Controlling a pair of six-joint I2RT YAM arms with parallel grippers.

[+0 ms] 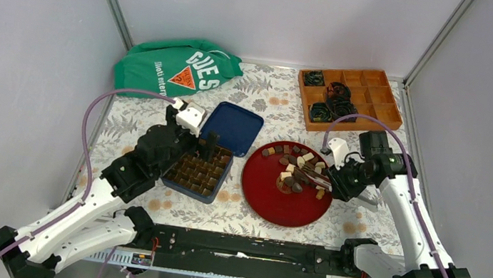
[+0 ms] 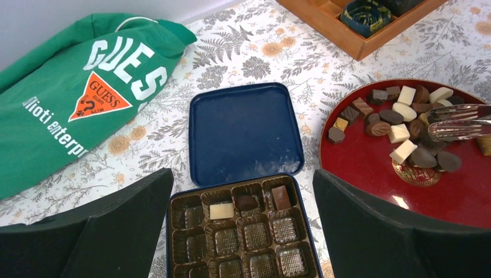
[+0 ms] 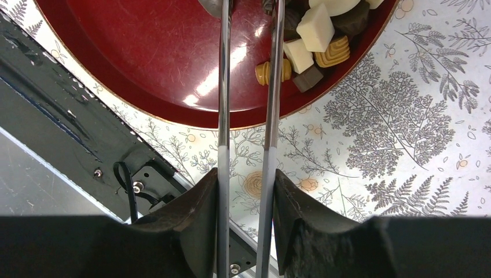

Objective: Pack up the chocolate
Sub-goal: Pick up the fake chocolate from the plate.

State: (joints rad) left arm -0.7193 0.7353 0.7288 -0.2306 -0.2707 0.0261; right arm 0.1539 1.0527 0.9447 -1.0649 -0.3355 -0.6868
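Three chocolates (image 2: 249,204) occupy the far row of the chocolate box (image 2: 253,234) (one cream-white, one dark, one mid brown). Every other cell visible from the left wrist is vacant except one at the bottom left edge of the view, which holds a reddish-brown piece. The remaining chocolates lie heaped on the far half of the red plate (image 1: 271,203), which sits just right of the box on the bench (image 1: 271,92).

The right fingers (image 3: 197,208) are clamped narrow on metal tongs (image 3: 223,104). The tong tips reach into the heap, but whether a piece sits between them cannot be told. The left fingers (image 2: 116,231) stand wide with nothing in them, above the far end of the box.

The step in hand is judged to be picking one piece with the tongs:

1. Select a piece at the edge of the heap, apart from its neighbours.
2. Straddle two flat sides. Rounded pieces will likely slip out under a hard squeeze.
3. Lift clear of the plate rim before crossing to the box.
4. Approach a vacant cell beside the filled ones, keeping clear of the left arm.
5. Release low, so the piece seats and does not bounce out.
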